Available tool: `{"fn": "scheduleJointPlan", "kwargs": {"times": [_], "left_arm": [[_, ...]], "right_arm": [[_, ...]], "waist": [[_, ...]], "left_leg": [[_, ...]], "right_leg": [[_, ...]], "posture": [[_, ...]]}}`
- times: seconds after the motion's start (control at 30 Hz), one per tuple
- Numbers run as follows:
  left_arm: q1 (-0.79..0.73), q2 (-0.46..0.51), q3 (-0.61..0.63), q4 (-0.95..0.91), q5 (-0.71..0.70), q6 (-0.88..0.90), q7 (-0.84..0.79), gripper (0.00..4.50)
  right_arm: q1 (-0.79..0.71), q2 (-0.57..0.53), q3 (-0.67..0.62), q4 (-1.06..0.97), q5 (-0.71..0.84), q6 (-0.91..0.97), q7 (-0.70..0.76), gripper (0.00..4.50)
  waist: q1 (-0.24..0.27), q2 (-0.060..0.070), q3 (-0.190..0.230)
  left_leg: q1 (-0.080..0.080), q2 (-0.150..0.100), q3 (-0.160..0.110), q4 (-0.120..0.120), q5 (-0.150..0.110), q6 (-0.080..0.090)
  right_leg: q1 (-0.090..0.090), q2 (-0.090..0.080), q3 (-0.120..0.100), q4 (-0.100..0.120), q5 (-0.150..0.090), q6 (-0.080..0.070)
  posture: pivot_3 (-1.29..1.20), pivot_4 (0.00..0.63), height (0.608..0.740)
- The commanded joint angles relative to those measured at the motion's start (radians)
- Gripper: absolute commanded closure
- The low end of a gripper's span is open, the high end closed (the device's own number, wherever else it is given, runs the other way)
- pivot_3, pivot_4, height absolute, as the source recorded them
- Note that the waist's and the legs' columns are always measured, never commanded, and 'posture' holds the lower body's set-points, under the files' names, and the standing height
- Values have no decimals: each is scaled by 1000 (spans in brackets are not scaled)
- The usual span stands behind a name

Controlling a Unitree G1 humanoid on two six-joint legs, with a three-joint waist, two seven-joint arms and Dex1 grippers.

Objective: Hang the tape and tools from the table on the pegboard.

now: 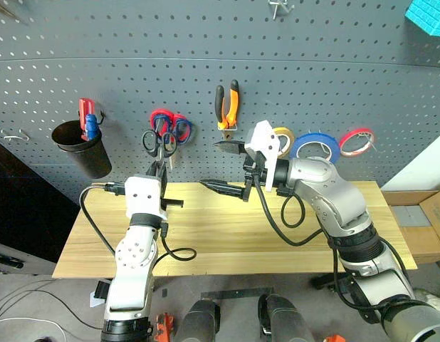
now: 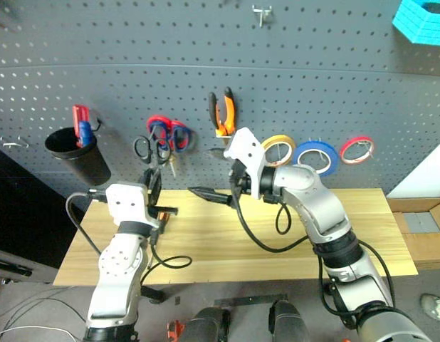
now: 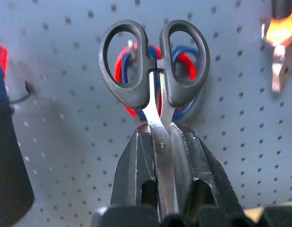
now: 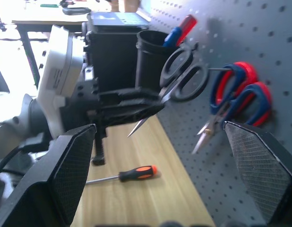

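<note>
The black-handled scissors [image 3: 154,71] are clenched by their blades in the left tool [image 3: 162,156], handles up, just in front of the pegboard [image 1: 206,43] beside the red-and-blue scissors [image 1: 174,127]; one loop already frames a metal hook [image 3: 132,47]. This looks like the hanging step, so next that loop needs slipping over the hook before letting go. The right tool [image 4: 160,156] stands released and empty near the hung pliers [image 1: 228,105], while the screwdriver [image 4: 122,176] lies on the worktop [image 1: 227,235].

The way to the dark grey perforated pegboard [image 1: 206,43] is crowded by hung red-and-blue-handled scissors [image 1: 174,127], orange-handled pliers [image 1: 228,105] and a black cup [image 1: 83,148]. Bare panel is left above. The light wooden bench [image 1: 227,235] is blocked by both arms.
</note>
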Motion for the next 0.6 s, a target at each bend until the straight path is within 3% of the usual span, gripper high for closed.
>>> {"fn": "scheduleJointPlan", "kwargs": {"times": [0.03,0.6], "left_arm": [[-23,0,-4,-18,-23,24,-19,4348],[-230,16,24,218,-32,75,-9,4348]], "right_arm": [[-20,6,-25,-29,-1,-17,-12,0],[-10,20,-8,-19,-72,-43,-62,0]], "waist": [[-1,0,-1],[-4,-2,-12]], "left_leg": [[0,0,0,0,0,0],[2,-1,2,1,2,-3]], "right_leg": [[0,0,0,0,0,0],[0,0,2,4,0,0]], "posture": [[24,128,740],[-5,128,740]]}}
